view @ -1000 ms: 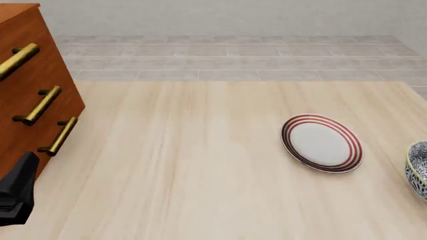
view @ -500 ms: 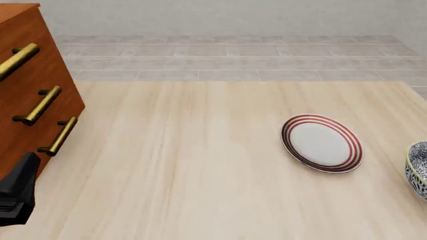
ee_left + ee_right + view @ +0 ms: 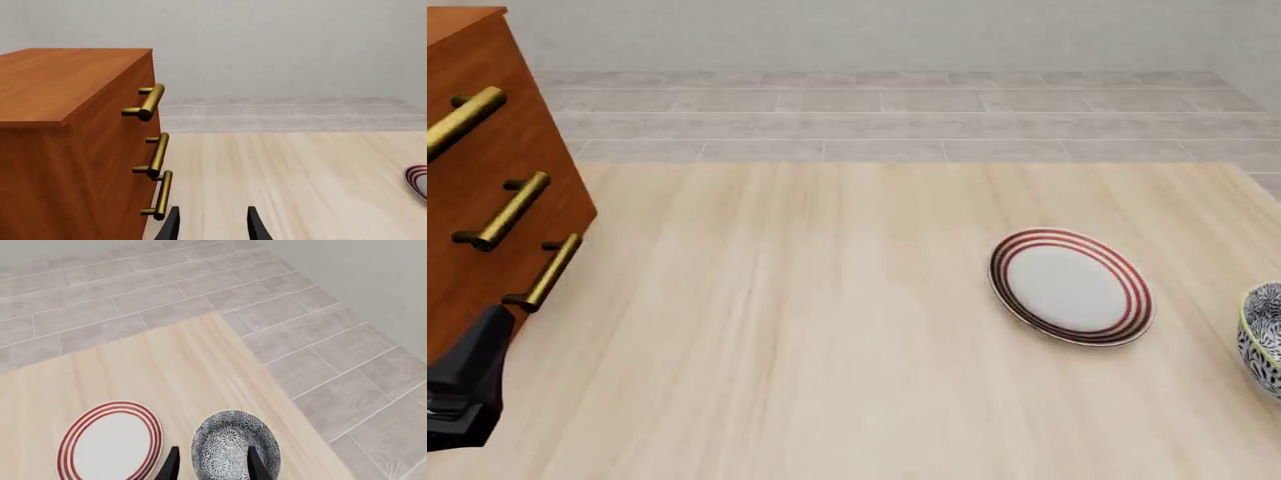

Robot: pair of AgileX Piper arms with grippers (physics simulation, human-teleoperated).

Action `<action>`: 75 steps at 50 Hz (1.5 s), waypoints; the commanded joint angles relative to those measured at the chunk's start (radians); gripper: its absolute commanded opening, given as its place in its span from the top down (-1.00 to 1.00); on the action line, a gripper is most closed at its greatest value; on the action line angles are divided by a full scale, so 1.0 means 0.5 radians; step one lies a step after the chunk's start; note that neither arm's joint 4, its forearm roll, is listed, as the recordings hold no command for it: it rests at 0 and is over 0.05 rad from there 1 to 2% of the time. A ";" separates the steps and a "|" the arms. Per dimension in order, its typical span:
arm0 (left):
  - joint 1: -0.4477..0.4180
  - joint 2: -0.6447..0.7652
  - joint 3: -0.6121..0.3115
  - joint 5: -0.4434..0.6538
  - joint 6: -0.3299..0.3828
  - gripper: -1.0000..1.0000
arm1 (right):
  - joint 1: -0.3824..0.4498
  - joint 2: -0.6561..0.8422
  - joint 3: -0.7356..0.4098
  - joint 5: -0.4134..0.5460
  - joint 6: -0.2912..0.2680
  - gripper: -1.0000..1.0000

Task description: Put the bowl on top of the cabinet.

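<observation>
Bowl (image 3: 233,447) sits at right table edge, near side, just right of red-ringed plate (image 3: 111,441), apart from it; front view crops it. Right gripper (image 3: 211,464) parted, empty, fingertips over bowl; contact unclear, probably none. Cabinet (image 3: 487,170) far left, top bare. Left gripper (image 3: 211,224) parted, empty, just beside cabinet's lowest brass handle (image 3: 160,196). Table (image 3: 814,330) broad and bare between cabinet and plate; tiled floor beyond far and right edges.
</observation>
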 commanded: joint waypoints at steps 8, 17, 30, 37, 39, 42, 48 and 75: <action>-0.002 0.004 0.001 0.009 -0.003 -1.00 | -0.142 0.080 0.109 -0.088 -0.057 -1.00; -0.004 0.035 0.002 -0.012 0.003 -1.00 | -0.184 0.080 0.173 -0.157 -0.099 -1.00; -0.005 0.043 0.003 -0.011 0.012 -1.00 | -0.269 0.144 0.243 -0.268 -0.131 -1.00; -0.010 0.092 0.003 -0.048 0.019 -1.00 | -0.295 0.162 0.276 -0.313 -0.128 -1.00; -0.008 0.092 0.003 -0.045 0.016 -1.00 | -0.313 0.178 0.296 -0.339 -0.126 -1.00; -0.009 0.102 0.003 -0.051 0.016 -1.00 | -0.333 0.197 0.318 -0.372 -0.125 -1.00; -0.009 0.133 0.004 -0.074 0.019 -1.00 | -0.370 0.234 0.357 -0.429 -0.128 -1.00; -0.004 0.159 0.004 -0.067 0.027 -1.00 | -0.532 0.409 0.462 -0.654 -0.127 -1.00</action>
